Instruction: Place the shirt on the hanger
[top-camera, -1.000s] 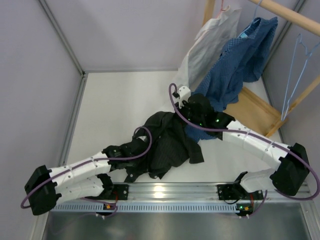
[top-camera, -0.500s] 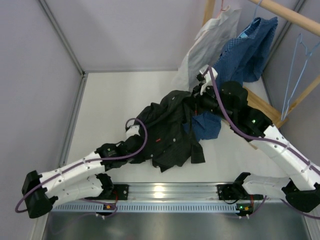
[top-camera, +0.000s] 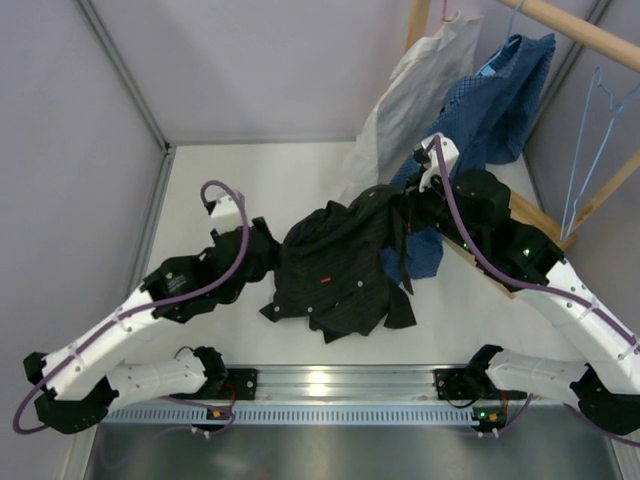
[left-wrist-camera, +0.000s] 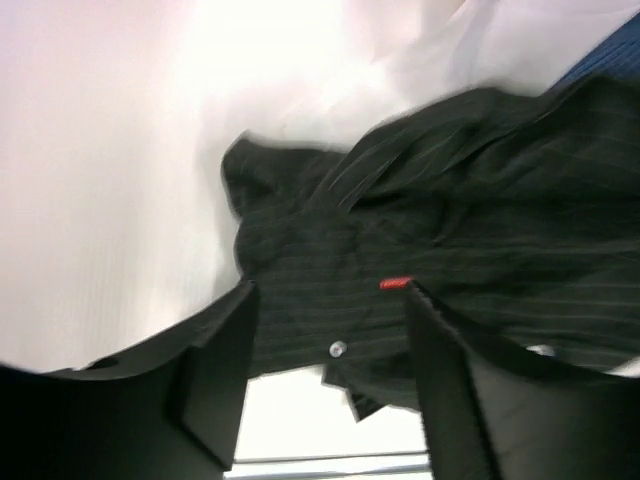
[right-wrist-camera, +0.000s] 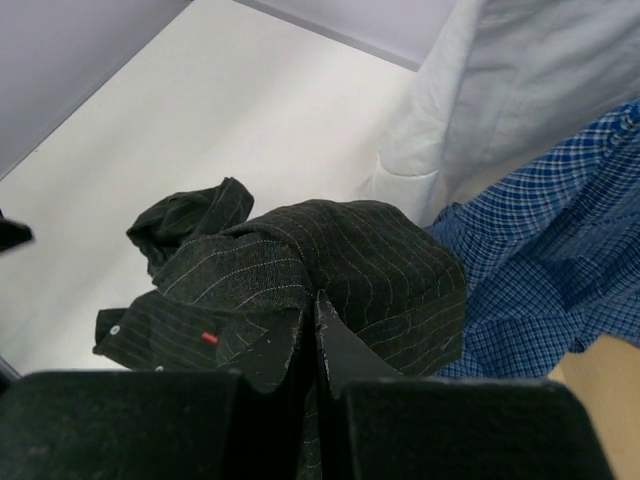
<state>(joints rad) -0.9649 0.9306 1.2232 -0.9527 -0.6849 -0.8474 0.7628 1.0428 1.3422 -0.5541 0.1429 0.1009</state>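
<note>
The black shirt (top-camera: 340, 270) is bunched in the middle of the table, one end lifted toward the right. My right gripper (top-camera: 405, 212) is shut on a fold of it; the right wrist view shows the jaws (right-wrist-camera: 312, 322) closed on pinstriped black fabric (right-wrist-camera: 350, 260). My left gripper (top-camera: 272, 258) is at the shirt's left edge. In the left wrist view its fingers (left-wrist-camera: 225, 370) stand wide apart with the shirt (left-wrist-camera: 450, 250) beyond them, nothing gripped. The light-blue wire hanger (top-camera: 590, 150) hangs at the far right, away from both grippers.
A blue dotted shirt (top-camera: 480, 110) and a white shirt (top-camera: 410, 90) hang from a wooden rack (top-camera: 520, 215) at the back right, right behind my right gripper. Grey walls close in the table on the left and at the back.
My right gripper has risen and moved right toward the rack, pulling the black shirt with it. My left arm has lifted and swung away from me; the shirt is more spread out.
</note>
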